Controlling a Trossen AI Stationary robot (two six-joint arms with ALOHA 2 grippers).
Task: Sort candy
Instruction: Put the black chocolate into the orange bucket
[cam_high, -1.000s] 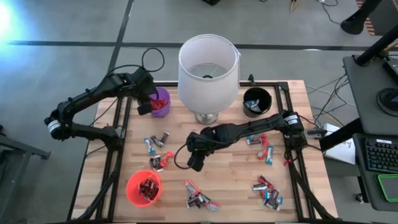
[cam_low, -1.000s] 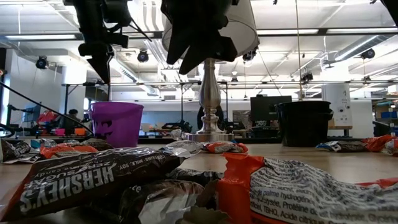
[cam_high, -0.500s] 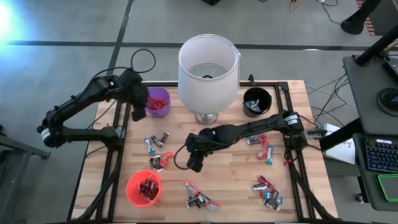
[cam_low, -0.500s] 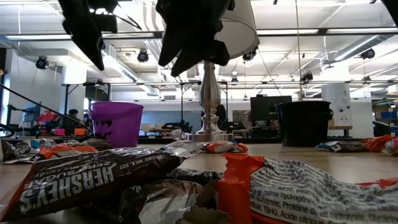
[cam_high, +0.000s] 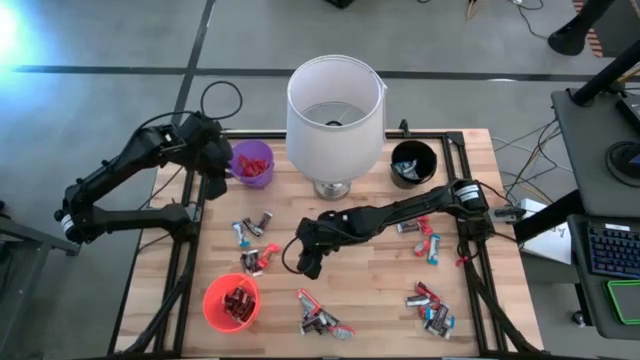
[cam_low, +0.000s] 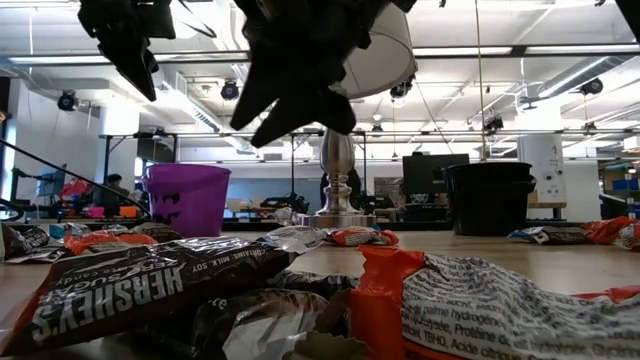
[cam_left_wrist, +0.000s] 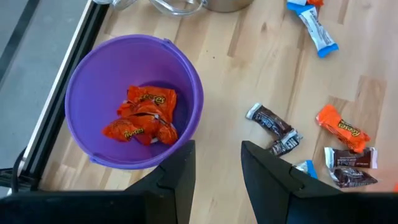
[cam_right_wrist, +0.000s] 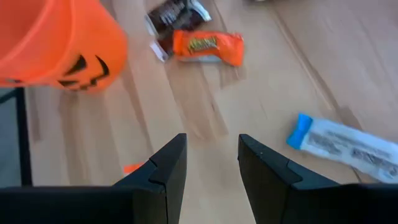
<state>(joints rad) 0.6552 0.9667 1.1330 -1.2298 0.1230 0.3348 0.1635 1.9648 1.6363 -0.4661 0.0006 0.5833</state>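
"HERSHEY'S" reads on the dark candy wrapper (cam_low: 150, 290) nearest the low camera; "Reese's" on an orange one (cam_right_wrist: 208, 46).

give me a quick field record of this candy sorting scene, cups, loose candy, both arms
purple cup: far left of table, holds orange-wrapped candy
red cup: near left, holds dark-wrapped candy
black cup: far right
lamp: far centre, between purple and black cups
loose candy: scattered in clusters on the table
left gripper: beside the purple cup, jaws open, empty
right gripper: over table centre, jaws open, empty
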